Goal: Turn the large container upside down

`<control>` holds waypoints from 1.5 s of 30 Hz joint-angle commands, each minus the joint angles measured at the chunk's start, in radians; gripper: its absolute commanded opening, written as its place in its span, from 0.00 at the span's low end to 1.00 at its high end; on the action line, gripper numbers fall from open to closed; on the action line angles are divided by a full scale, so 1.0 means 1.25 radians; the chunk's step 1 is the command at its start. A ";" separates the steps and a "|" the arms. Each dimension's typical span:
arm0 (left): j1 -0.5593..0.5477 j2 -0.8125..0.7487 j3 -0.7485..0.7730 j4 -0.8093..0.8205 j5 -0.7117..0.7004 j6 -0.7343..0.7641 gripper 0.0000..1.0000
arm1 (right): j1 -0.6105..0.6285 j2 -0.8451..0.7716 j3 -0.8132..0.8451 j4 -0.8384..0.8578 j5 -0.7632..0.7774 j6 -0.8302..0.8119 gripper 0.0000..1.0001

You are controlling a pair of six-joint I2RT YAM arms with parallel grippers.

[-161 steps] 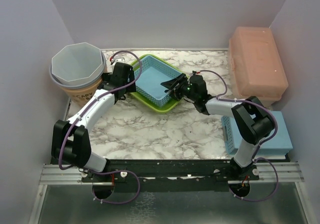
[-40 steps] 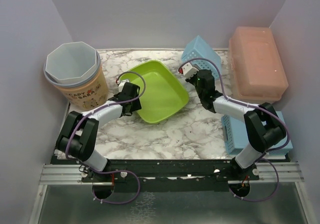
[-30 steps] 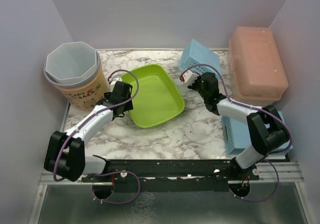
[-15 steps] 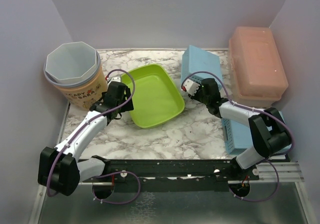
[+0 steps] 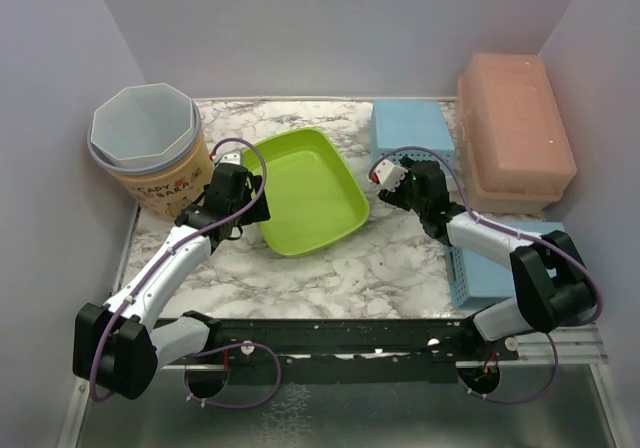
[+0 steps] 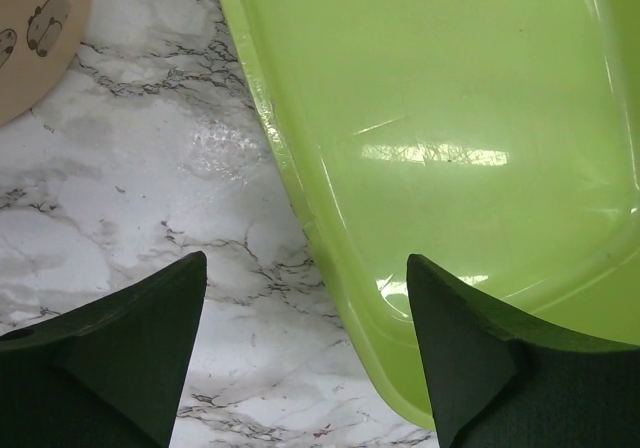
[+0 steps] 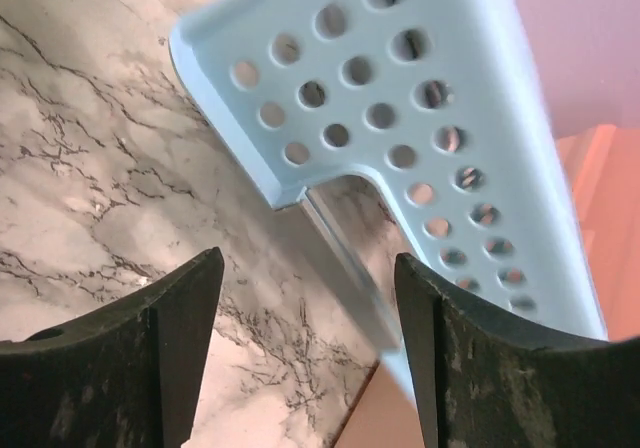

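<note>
1. I see my left arm (image 5: 165,266) and right arm (image 5: 490,236): white links, black joints.
2. A purple cable (image 5: 264,173) trails along each.
3. My fingers (image 6: 110,368) are matte black wedges, dusty on the right.

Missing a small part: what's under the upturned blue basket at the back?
The blue basket shows only its closed bottom, facing up. Its side holes reveal nothing; anything underneath is covered.

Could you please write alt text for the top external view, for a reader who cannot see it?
On a marble table, the open right gripper sits just before a bottom-up blue basket, and the open left gripper is at the edge of an upright green tray.
</note>
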 commanded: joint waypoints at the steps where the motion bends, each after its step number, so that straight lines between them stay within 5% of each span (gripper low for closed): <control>1: 0.003 0.003 0.013 0.000 0.036 -0.012 0.83 | 0.002 -0.016 -0.055 0.132 0.049 -0.076 0.72; 9: 0.003 0.004 0.006 0.003 0.041 -0.012 0.83 | 0.003 -0.027 -0.096 0.215 0.055 -0.077 0.73; 14: 0.003 0.000 -0.001 0.002 0.041 -0.013 0.83 | 0.004 -0.082 -0.020 0.156 0.068 0.100 0.72; 18: 0.003 0.004 -0.004 0.010 0.048 -0.022 0.85 | 0.003 0.006 0.207 -0.046 0.145 0.394 0.72; 22: 0.003 0.007 -0.005 0.013 0.064 -0.025 0.85 | -0.001 0.233 0.565 -0.431 0.220 0.635 0.72; 25: 0.003 -0.003 -0.012 0.013 0.073 -0.028 0.86 | -0.004 0.392 0.800 -0.587 0.200 0.754 0.73; 34: 0.002 -0.043 -0.033 0.012 0.078 -0.039 0.86 | -0.007 0.699 1.169 -0.638 0.203 0.766 0.83; 45: 0.003 -0.024 -0.025 0.011 0.087 -0.037 0.87 | -0.008 0.885 1.335 -0.471 0.376 0.580 0.98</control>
